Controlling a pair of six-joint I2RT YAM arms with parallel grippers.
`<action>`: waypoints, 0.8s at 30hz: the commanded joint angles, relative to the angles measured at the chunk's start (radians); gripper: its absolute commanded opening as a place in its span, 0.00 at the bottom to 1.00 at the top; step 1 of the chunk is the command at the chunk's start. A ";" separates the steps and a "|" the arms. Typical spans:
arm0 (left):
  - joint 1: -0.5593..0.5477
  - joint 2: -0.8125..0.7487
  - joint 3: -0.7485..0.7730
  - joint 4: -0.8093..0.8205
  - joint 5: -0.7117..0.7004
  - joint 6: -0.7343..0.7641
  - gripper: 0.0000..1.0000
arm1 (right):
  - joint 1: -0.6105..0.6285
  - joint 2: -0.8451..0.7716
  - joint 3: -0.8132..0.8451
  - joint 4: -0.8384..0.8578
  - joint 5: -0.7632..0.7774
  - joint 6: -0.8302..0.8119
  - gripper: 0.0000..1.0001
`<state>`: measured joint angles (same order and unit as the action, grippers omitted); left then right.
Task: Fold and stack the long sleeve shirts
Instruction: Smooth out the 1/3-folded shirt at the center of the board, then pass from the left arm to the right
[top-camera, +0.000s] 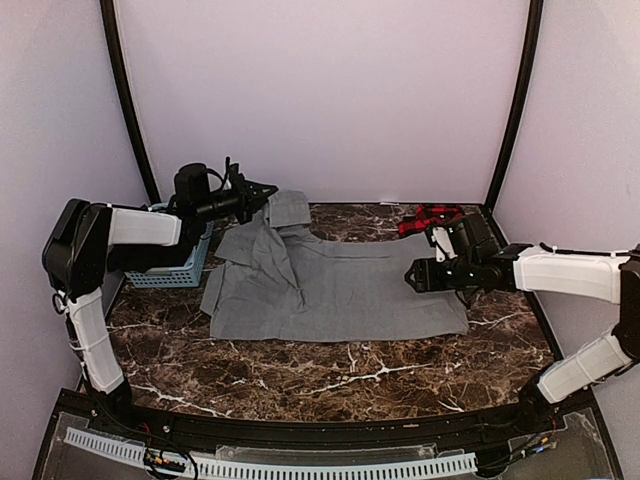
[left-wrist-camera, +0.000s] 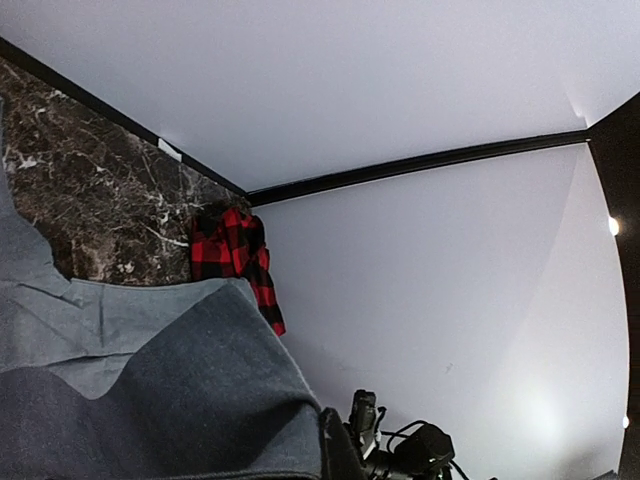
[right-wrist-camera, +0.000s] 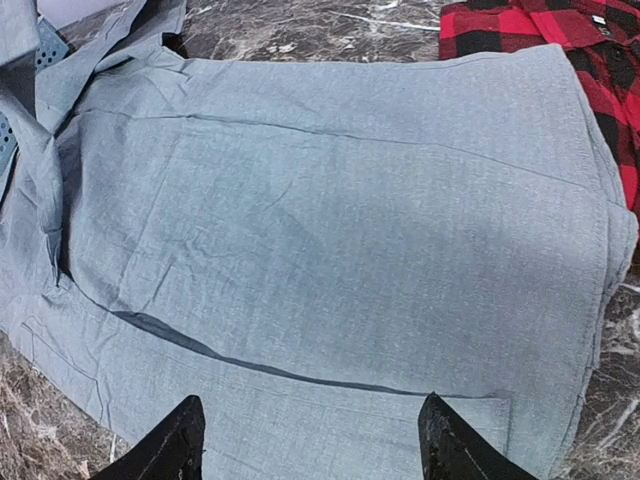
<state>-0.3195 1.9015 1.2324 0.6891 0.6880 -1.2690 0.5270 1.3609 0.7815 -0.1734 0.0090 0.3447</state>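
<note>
Top external view: a grey shirt (top-camera: 340, 290) lies spread across the middle of a dark marble table (top-camera: 330, 370), collar end toward the far left corner. The left gripper (top-camera: 258, 192) is pinched closed on a sleeve and holds it well up off the surface, probably to keep the shirt taut or to start a fold. The right gripper (top-camera: 412, 275) hovers just over the shirt's right edge. Its fingers (right-wrist-camera: 180, 445) are spread wide with nothing between them, and it seems placed to work that edge, which looks doubled over in the right wrist view. A red-and-black plaid shirt (top-camera: 428, 217) sits bunched in the far right corner, touching the grey one and apparently waiting its turn. A pale blue basket (top-camera: 165, 270) stands at the left edge, beneath the left arm. Plain lilac walls (top-camera: 320, 90) enclose the table, and curved black posts (top-camera: 128, 100) rise at the far corners.
</note>
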 joint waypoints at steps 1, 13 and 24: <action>-0.001 0.011 0.083 0.149 0.005 -0.056 0.00 | 0.025 0.028 0.009 0.041 -0.024 0.007 0.70; -0.033 0.113 0.047 0.252 0.019 -0.102 0.02 | 0.042 0.052 -0.030 0.084 -0.049 0.032 0.70; -0.155 0.003 -0.244 0.337 -0.006 -0.055 0.03 | 0.076 0.088 -0.046 0.215 -0.187 0.091 0.73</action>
<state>-0.4370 2.0071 1.0523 0.9668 0.6914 -1.3705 0.5732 1.4235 0.7567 -0.0704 -0.0978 0.3935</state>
